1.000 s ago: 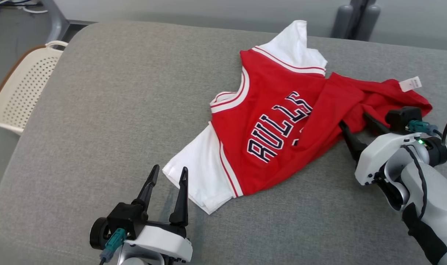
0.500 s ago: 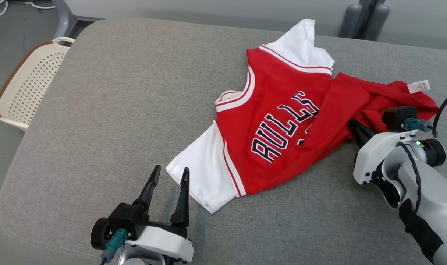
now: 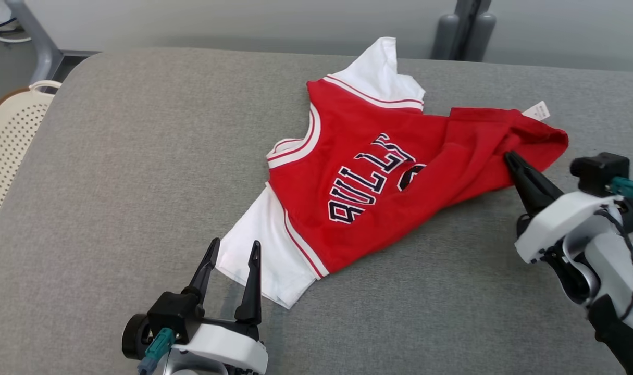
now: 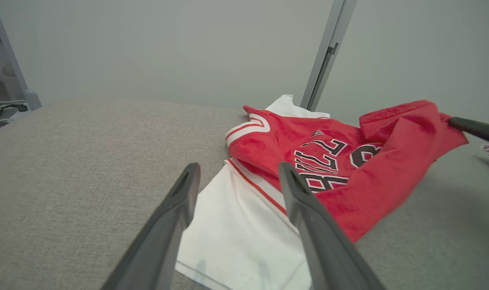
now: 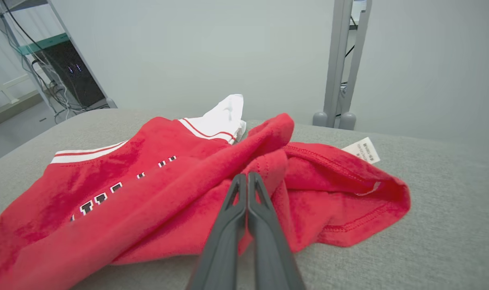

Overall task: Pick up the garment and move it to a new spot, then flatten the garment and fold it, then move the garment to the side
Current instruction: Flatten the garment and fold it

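Just starting
Right end effector (image 3: 508, 156) pinches the crumpled garment's (image 3: 368, 177) red hem; left end effector (image 3: 234, 245) waits, spread apart. Moving, flattening and folding are not done yet

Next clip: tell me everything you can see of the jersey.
The jersey is red, soft-looking fabric with white sleeves, striped trim at neck and armholes, and dark BULLS lettering. It lies front up, rumpled, on the grey padded surface, its lower part bunched, a white label showing there. The right hand is shut on a fold of the red hem; the open left hand is poised over the near sleeve's corner.
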Available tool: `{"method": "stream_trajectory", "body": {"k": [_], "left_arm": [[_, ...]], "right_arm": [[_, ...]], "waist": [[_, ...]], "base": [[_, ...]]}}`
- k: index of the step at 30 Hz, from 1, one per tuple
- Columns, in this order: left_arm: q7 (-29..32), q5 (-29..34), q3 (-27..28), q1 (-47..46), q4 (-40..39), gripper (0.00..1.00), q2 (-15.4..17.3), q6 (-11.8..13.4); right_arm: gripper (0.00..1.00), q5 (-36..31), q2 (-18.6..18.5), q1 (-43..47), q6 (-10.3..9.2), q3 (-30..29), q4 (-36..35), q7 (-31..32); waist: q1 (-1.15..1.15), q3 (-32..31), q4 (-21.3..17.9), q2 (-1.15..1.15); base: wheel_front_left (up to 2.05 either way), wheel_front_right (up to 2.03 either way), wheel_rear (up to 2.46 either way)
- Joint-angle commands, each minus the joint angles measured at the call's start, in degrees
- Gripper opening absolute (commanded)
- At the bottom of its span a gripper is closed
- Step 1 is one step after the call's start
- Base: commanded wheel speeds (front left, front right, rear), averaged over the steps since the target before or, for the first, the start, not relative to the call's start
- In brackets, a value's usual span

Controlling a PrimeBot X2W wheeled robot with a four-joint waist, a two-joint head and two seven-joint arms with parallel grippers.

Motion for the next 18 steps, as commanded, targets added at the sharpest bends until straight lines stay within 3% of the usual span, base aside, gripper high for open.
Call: {"method": "stream_trajectory", "body": {"k": [1,8,16,17,18], "left_arm": [[-0.1,0.5,0.4,0.6,-0.1,1.00,0.2,0.2],[-0.1,0.9,1.0,1.5,-0.5,1.00,0.2,0.1],[-0.1,1.1,1.8,1.5,-0.7,1.00,0.2,-0.3],[-0.1,1.3,1.9,1.4,-0.7,1.00,0.2,-0.3],[-0.1,1.3,2.0,1.4,-0.7,1.00,0.2,-0.4]], "right_arm": [[0.00,-0.2,-1.5,2.7,0.02,-2.2,-2.9,-0.5],[0.00,-2.3,-2.2,16.0,0.02,-13.6,-13.0,-0.5],[0.00,-8.3,4.2,31.8,0.02,-24.5,-14.7,-0.4],[0.40,-8.9,4.8,32.4,0.02,-25.3,-15.0,-0.2],[0.56,-9.4,5.1,32.8,0.02,-26.4,-15.6,0.0]], "waist": [[0.00,-0.6,-1.1,0.00],[0.00,-1.2,-2.5,0.00],[0.00,-1.0,-4.4,0.00],[0.00,-1.1,-4.6,0.00],[0.00,-1.1,-4.9,0.00]], "base": [[0.00,0.00,0.00],[0.00,0.00,0.00],[0.00,0.00,0.00],[0.00,0.00,0.00],[0.00,0.00,0.00]]}}
